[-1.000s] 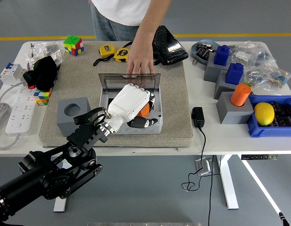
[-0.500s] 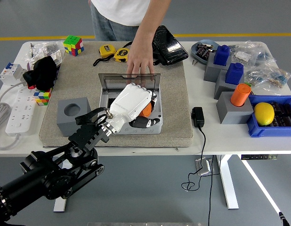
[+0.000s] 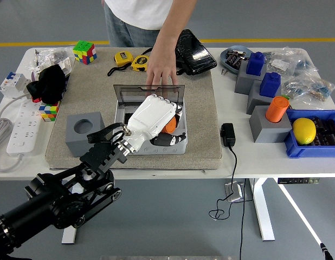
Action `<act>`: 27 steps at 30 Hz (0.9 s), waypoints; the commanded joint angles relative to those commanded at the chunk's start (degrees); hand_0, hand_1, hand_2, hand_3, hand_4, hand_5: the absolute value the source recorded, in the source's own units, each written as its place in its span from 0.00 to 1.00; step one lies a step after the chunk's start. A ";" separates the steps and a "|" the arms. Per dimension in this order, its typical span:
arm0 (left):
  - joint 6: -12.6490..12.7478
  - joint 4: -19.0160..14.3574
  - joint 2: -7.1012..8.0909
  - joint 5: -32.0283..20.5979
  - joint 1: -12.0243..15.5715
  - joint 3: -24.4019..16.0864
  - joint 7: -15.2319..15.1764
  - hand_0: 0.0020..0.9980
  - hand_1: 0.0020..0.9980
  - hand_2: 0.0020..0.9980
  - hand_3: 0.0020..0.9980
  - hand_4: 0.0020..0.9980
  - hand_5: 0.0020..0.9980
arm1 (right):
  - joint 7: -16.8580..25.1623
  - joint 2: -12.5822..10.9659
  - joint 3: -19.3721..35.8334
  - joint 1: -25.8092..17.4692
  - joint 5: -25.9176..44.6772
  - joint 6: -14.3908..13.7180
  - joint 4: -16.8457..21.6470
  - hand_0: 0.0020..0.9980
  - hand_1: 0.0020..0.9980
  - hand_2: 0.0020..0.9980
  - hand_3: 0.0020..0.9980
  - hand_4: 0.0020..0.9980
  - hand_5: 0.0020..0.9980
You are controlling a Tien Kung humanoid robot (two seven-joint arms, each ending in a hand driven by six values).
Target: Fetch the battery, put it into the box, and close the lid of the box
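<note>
The white desk (image 3: 254, 157) carries a large tan mat (image 3: 200, 130) across its middle. On the mat sits the grey box (image 3: 181, 145), its clear lid (image 3: 129, 93) standing open at the far side. A person (image 3: 146, 11) stands beyond the desk, one hand (image 3: 161, 73) reaching fingers-down behind the lid. The robot's left hand (image 3: 151, 120), white-shelled on a black arm, reaches in from the lower left and lies over the open box. Its fingers (image 3: 172, 138) curl down inside the box around the orange battery (image 3: 168, 125), which shows just under the palm, within the box's walls; whether the grip is firm or loosening I cannot tell. A grey cube with a round hole (image 3: 83, 132) stands on the mat, left of the box. A black adapter (image 3: 228, 134) lies right of the mat.
</note>
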 joint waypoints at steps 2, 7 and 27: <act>-0.41 0.02 0.12 0.00 0.04 -0.02 -0.43 0.03 0.01 0.06 0.05 0.77 0.18 | 0.02 0.00 -0.15 0.01 0.13 0.00 0.00 0.81 0.77 0.75 0.79 1.00 1.00; -2.52 0.16 0.42 -1.74 0.18 0.16 -3.58 0.12 0.16 0.21 0.22 0.95 0.38 | -0.01 0.01 -0.20 -0.03 0.19 -0.03 0.00 0.81 0.77 0.75 0.79 1.00 1.00; -0.85 -2.87 0.34 -3.53 0.60 -2.09 -5.56 0.96 0.99 0.97 0.96 1.00 0.71 | -0.07 -0.08 -0.21 -0.05 0.11 0.06 0.00 0.81 0.77 0.75 0.79 1.00 1.00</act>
